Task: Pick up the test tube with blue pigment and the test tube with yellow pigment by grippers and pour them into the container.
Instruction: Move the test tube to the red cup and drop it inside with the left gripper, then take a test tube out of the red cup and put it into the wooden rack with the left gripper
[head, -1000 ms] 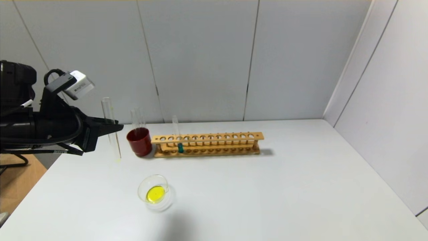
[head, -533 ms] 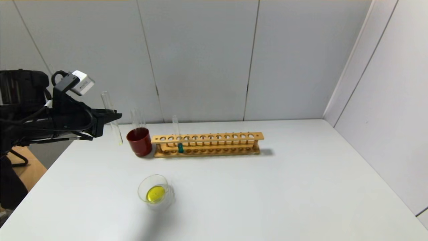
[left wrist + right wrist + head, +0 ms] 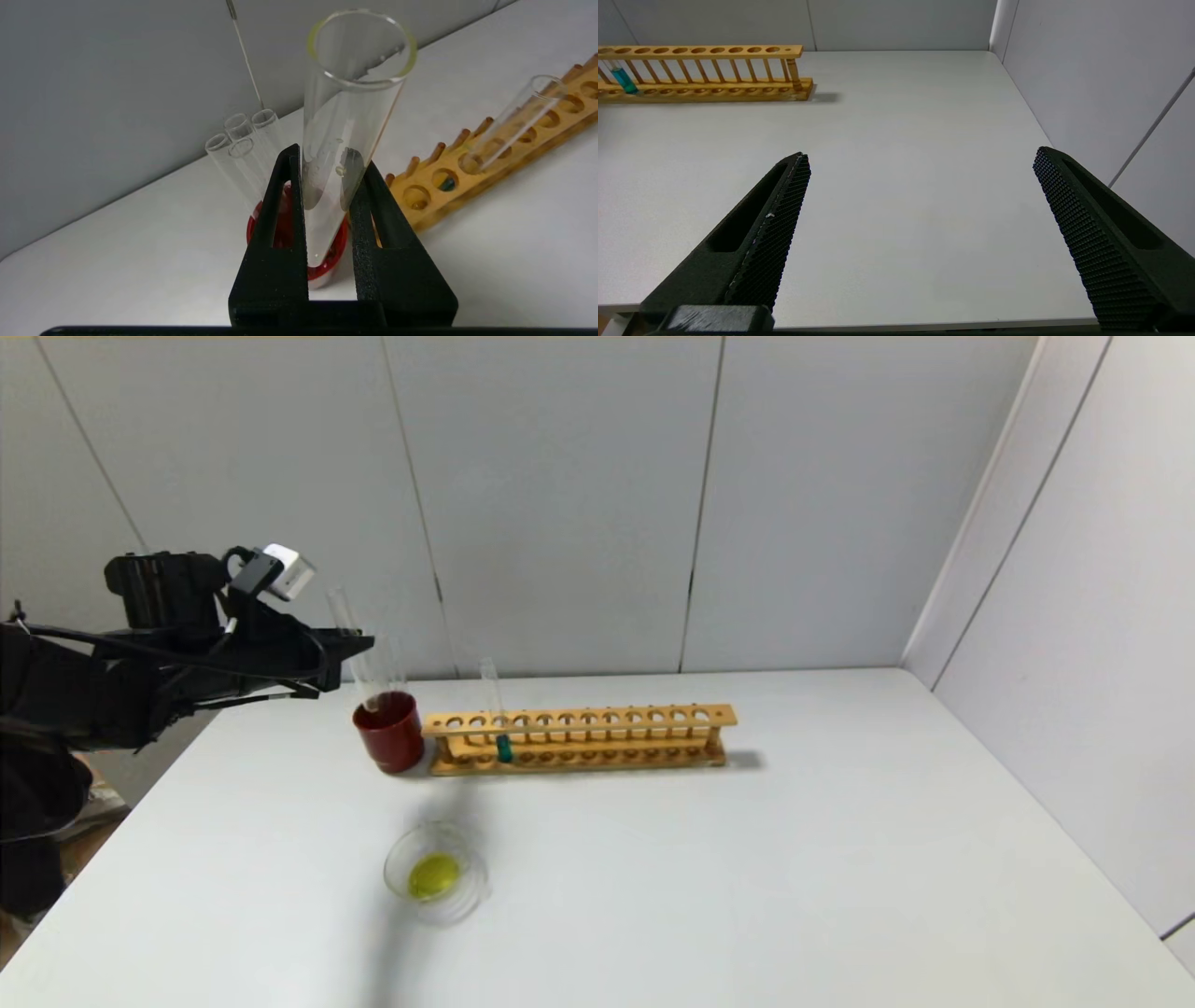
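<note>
Now the left gripper (image 3: 327, 186), jaws clamped on the emptied test tube with yellow pigment (image 3: 343, 140), has moved it above the red cup (image 3: 389, 732), so the test tube with blue pigment (image 3: 498, 728) in the rack (image 3: 579, 739) is next.

Yellow liquid pools in the clear glass dish (image 3: 435, 875), teal-blue sits in a racked tube (image 3: 503, 747), beside a dark red cup (image 3: 389, 733), tan wooden rack (image 3: 579, 739), white bench (image 3: 747, 877).

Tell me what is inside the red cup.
The red cup holds four empty clear tubes leaning out of it. The left gripper is lowering the emptied yellow-pigment tube into its mouth. The fingers hide the cup's bottom.
</note>
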Tool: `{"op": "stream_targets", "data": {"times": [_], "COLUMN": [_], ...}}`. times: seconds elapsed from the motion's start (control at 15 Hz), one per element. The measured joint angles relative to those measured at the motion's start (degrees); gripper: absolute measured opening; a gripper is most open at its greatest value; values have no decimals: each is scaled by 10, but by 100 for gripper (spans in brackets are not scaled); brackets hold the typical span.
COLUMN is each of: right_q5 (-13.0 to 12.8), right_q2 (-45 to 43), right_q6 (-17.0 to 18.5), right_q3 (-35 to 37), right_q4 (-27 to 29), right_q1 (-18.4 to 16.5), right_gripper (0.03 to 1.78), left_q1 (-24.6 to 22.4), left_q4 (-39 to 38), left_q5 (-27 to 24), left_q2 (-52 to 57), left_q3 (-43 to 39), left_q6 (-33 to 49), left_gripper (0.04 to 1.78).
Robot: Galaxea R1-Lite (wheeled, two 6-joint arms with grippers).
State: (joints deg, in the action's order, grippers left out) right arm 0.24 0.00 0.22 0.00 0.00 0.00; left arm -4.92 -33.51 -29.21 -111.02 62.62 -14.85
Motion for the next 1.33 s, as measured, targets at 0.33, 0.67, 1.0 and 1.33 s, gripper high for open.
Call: {"op": "stream_targets", "data": {"times": [0.33,0.67,1.0,1.33], "right_q5": [0,0,0,0], "right_q2": [0,0,0,0], "right_q6": [0,0,0,0], "right_q3": [0,0,0,0], "right_q4": [0,0,0,0], "right_q1": [0,0,0,0], "right_gripper": [175,175,175,175], "left_q1": [7,7,7,9], "left_q4": [-3,-5,-15,-41], "left_q5": [3,5,8,9], "left_q2": [-44,-60,-70,-70], "left_q3": [27,21,12,-6], "left_q6": [2,-1,-3,-11], "left_gripper": [31,31,46,120]}}
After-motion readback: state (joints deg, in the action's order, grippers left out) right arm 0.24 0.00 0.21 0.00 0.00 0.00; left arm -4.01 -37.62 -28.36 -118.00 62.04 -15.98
